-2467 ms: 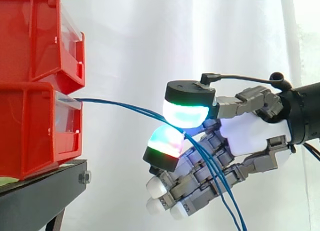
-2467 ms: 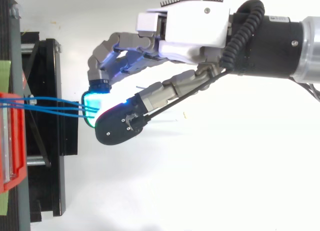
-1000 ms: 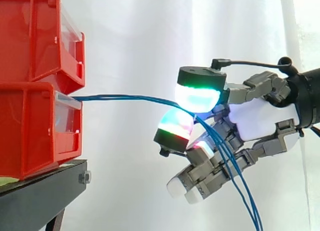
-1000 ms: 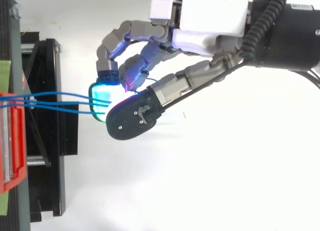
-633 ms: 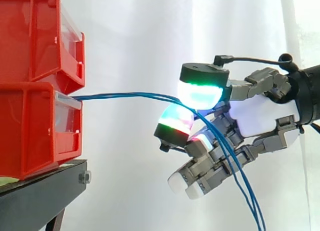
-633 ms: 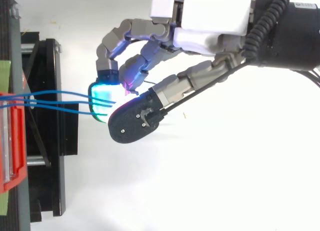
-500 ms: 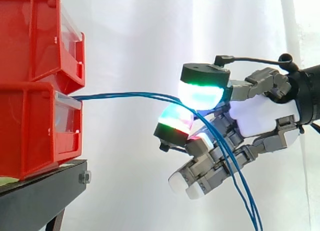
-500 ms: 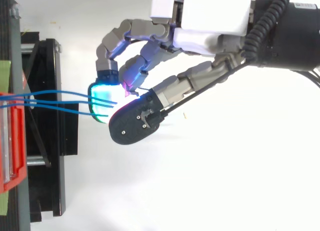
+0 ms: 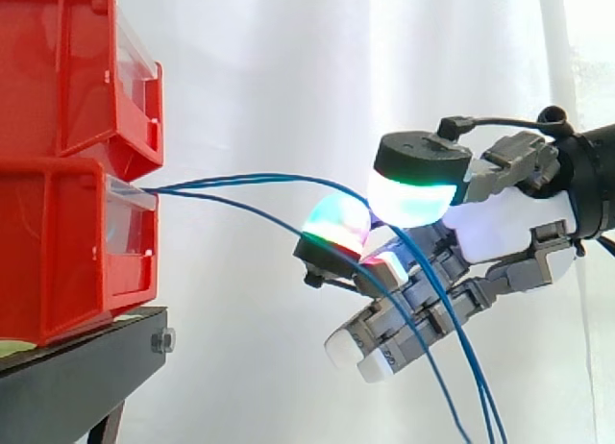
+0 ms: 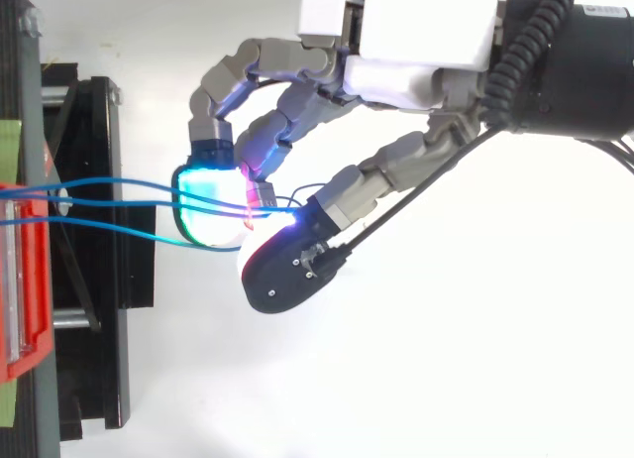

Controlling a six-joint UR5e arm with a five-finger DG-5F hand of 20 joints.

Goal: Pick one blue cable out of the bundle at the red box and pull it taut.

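Three thin blue cables [image 9: 240,179] leave the lower red box [image 9: 58,252] at the left. Two of them run nearly level to my hand [image 9: 500,234], pass between the green-white thumb pad [image 9: 411,196] and the glowing fingertips [image 9: 334,225], then drop to the bottom edge. The third cable [image 9: 259,216] sags below them and runs down across the front of the fingers. From above, the two cables [image 10: 119,185] end between the curled fingers [image 10: 210,202] and the thumb [image 10: 289,265]; the third [image 10: 119,230] runs lower, toward the thumb.
A second red bin [image 9: 67,69] is stacked on the lower one, both on a black stand [image 9: 77,367]. A white curtain hangs behind. White open floor lies under the arm [image 10: 446,329] in the top view.
The thumb has swung away from the fingertips and to the right. One cable has slipped out of the bundle and now sags below the other two.
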